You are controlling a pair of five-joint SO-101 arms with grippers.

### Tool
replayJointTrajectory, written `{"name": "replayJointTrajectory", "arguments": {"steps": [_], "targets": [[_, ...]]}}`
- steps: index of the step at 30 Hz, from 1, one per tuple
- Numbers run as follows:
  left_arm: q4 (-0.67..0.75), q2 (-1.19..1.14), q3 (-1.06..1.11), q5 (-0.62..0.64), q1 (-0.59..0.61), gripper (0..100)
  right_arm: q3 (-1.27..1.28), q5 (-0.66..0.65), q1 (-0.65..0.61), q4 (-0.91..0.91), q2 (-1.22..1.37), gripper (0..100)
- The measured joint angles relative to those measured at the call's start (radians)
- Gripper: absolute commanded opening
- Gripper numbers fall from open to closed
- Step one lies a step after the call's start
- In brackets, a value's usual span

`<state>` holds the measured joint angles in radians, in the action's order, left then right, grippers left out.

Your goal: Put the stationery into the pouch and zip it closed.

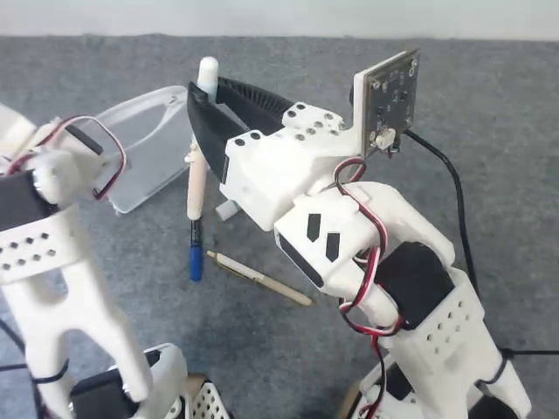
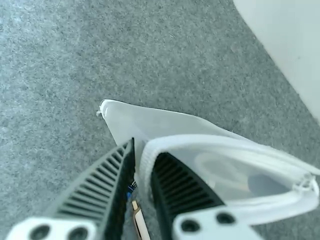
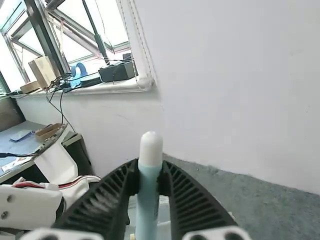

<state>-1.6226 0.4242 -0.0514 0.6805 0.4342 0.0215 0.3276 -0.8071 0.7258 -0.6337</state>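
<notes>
At upper centre of the high view, the right gripper (image 1: 197, 122) clamps a white-topped pen (image 1: 196, 201) upright, tip down beside the clear pouch (image 1: 144, 153) at upper left. The left gripper (image 2: 137, 160) pinches the pouch's rim, jaws nearly together. A beige pen (image 1: 259, 278) lies on the grey mat (image 1: 489, 131). The likely risk is that the thin rim slips free and the mouth collapses, so the pen jabs the wall.

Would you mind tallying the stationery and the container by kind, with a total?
pens: 3 (held pen, loose beige pen, loose blue marker)
small tube: 1
pouch: 1
total: 5
</notes>
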Motion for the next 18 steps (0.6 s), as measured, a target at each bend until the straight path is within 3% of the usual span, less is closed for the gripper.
{"name": "replayJointTrajectory", "arguments": {"steps": [18], "targets": [[0.000, 0.000, 0.000, 0.000, 0.000, 1, 0.000, 0.000, 0.002, -0.250, 0.077, 0.6]]}}
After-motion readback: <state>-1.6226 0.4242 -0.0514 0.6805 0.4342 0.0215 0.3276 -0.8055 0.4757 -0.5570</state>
